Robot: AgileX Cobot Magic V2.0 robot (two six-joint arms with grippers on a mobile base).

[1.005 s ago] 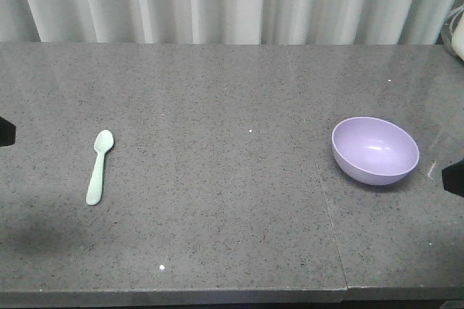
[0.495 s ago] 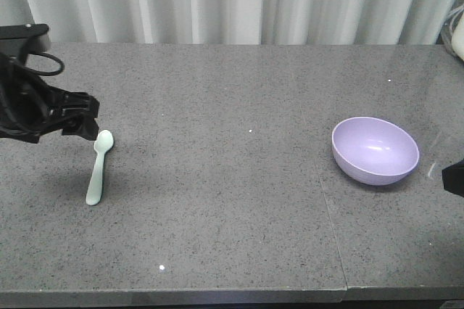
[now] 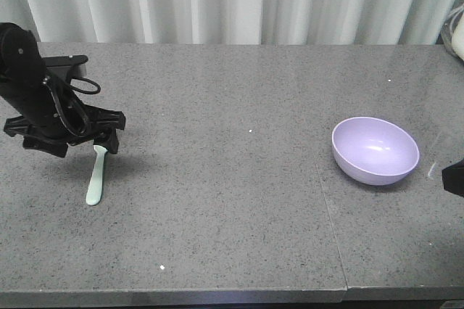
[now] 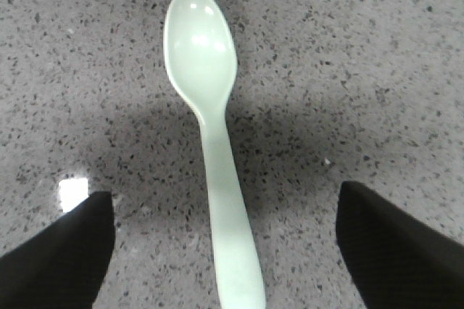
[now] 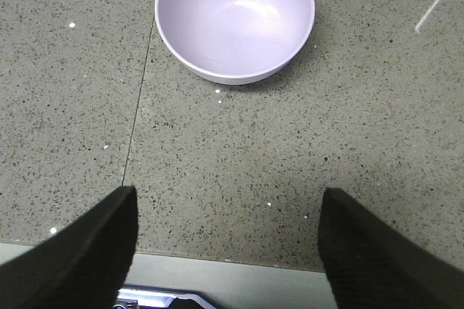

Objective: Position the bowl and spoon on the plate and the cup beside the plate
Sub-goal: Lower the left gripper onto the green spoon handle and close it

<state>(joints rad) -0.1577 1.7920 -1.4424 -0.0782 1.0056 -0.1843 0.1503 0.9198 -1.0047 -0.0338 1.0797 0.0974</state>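
- spoon (image 4: 210, 128): lies flat on the counter (image 3: 239, 200), hollow side up, handle pointing to the near edge.
- left claw (image 4: 226, 247): spread, above the spoon, one finger on either side of the handle, neither touching it.
- step in hand, as judged: grasping the spoon. Lower straight down and close squarely across the handle. It is thin and flat, so an off-centre pinch could flip it or let it slip.
- bowl (image 3: 375, 151): upright, empty, well apart to the spoon's right.
- right claw (image 5: 232, 251): spread, holding nothing, near the bowl, far from the spoon.
- plate, cup: not in view.

glossy plastic spoon (image 4: 217, 178), speckled stone counter (image 3: 239, 207)
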